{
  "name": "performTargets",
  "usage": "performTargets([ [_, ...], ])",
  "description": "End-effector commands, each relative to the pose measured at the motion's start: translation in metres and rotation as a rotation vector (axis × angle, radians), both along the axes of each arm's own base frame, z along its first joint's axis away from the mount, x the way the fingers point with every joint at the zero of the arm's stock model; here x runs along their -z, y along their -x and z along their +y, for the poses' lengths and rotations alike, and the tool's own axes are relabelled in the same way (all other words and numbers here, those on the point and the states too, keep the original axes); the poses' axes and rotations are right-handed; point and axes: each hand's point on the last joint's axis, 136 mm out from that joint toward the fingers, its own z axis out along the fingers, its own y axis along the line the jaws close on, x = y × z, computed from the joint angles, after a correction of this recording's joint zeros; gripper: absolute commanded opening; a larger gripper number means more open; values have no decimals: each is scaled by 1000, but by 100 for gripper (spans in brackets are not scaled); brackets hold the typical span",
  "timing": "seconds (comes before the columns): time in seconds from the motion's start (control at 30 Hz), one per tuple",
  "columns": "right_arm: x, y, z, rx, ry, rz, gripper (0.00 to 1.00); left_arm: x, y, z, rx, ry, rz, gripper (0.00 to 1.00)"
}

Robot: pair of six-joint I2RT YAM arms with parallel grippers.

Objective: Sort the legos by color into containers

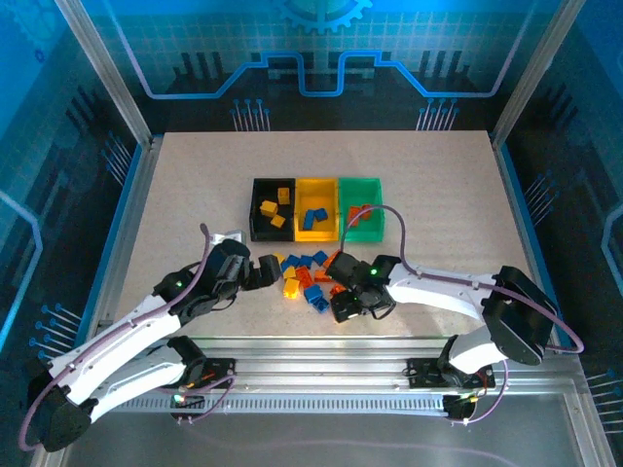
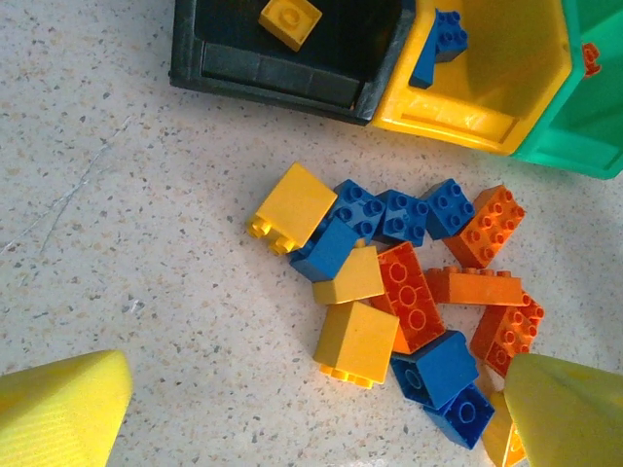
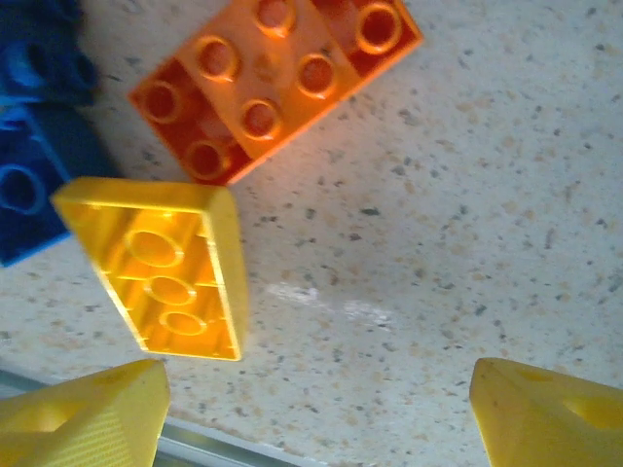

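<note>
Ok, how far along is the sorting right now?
Started, well short of done. Done: a few yellow bricks lie in the black bin, blue ones in the yellow bin, orange-red ones in the green bin. In hand: nothing; the left gripper and right gripper are open and empty above the pile. Left: those mixed loose bricks on the table.

A: Left wrist view: which items are cropped?
B: All 3 bins. The black bin point(image 2: 273, 83), yellow bin point(image 2: 458, 122) and green bin point(image 2: 584, 136) run off the top edge; the green bin also exits right.
A: Right wrist view?
B: Blue bricks point(image 3: 29, 185) are cut at the left edge, the orange brick point(image 3: 273, 88) at the top.
</note>
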Motion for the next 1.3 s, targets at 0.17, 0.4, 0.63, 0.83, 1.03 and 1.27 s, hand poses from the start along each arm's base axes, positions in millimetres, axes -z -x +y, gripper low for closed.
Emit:
performTargets([
  [0.17,4,-5,42,-69,-98,25,76,7,4,11,-33,-33,17,99],
  [0.4,22,-8,46,-75,-70,32,66,15,6,15,-55,-36,36,99],
  [0.63,30,-11,34,-68,12,20,45,18,6,17,-63,-35,45,99],
  [0.83,21,-16,21,-32,-11,-12,36,20,9,19,-69,-35,55,99],
  [1.03,-22,-28,14,-21,-91,-88,34,22,10,23,-87,-44,58,99],
  [1.27,-98,-85,61,-75,-265,-221,35,34,21,37,-148,-51,92,99],
])
